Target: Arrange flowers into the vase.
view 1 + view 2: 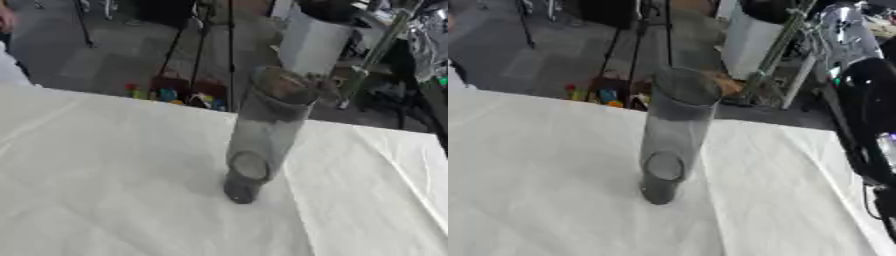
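Note:
A tall clear grey-tinted glass vase [262, 130] stands upright in the middle of the white-clothed table [105, 190]. A long green stem [776, 52] slants from the upper right down toward the vase's rim, and its lower end sits just right of the rim. A small orange-brown shape [728, 86] shows at the rim; I cannot tell whether it belongs to the stem. My right arm, black and silver, comes in along the right edge, with the right hand [842, 27] blurred near the stem's top. My left hand is out of sight.
Beyond the table's far edge are a white bin [311, 42], dark tripod legs [206, 50] and small colourful things on the floor [166, 94]. The table's right edge [420, 190] runs diagonally close to my right arm.

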